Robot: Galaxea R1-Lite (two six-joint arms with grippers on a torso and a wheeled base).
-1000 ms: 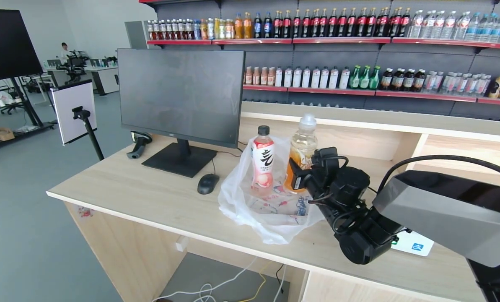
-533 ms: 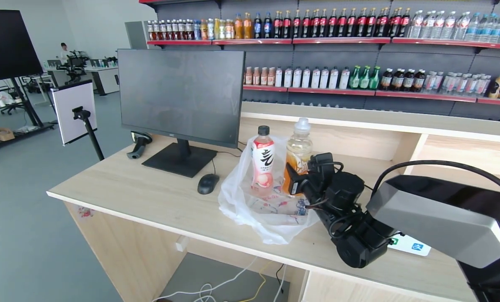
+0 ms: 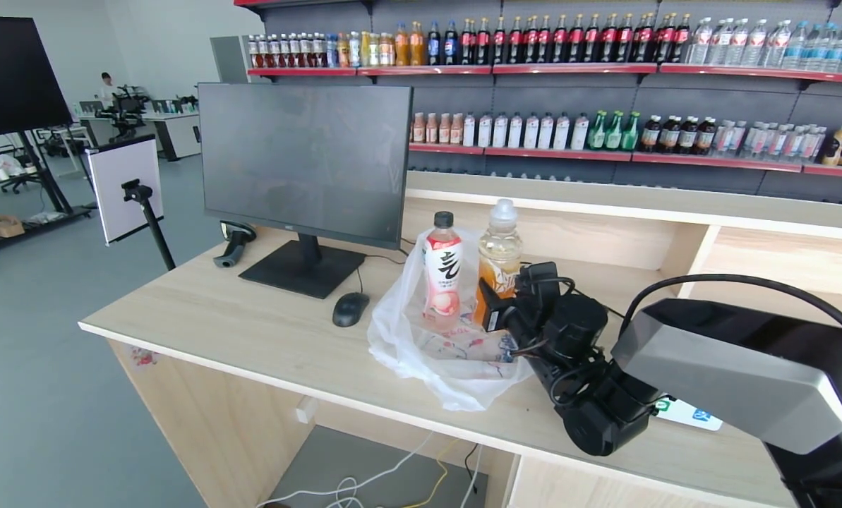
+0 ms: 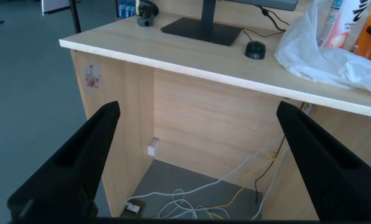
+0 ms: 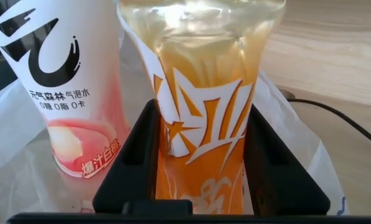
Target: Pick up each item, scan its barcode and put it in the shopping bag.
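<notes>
My right gripper is shut on an orange-labelled drink bottle, holding it upright in the mouth of the white plastic shopping bag on the counter. A pink-labelled bottle stands in the bag just to its left, close beside it. In the right wrist view the black fingers clamp the orange bottle at its label, with the pink bottle alongside. My left gripper hangs open below and in front of the counter's edge, with nothing between its fingers.
A monitor stands at the back left of the counter, with a mouse in front and a handheld barcode scanner behind its left side. A white placard lies under my right arm. Shelves of bottles line the back wall.
My right gripper has lowered the orange bottle and shifted it slightly left, deeper into the bag beside the pink bottle.
</notes>
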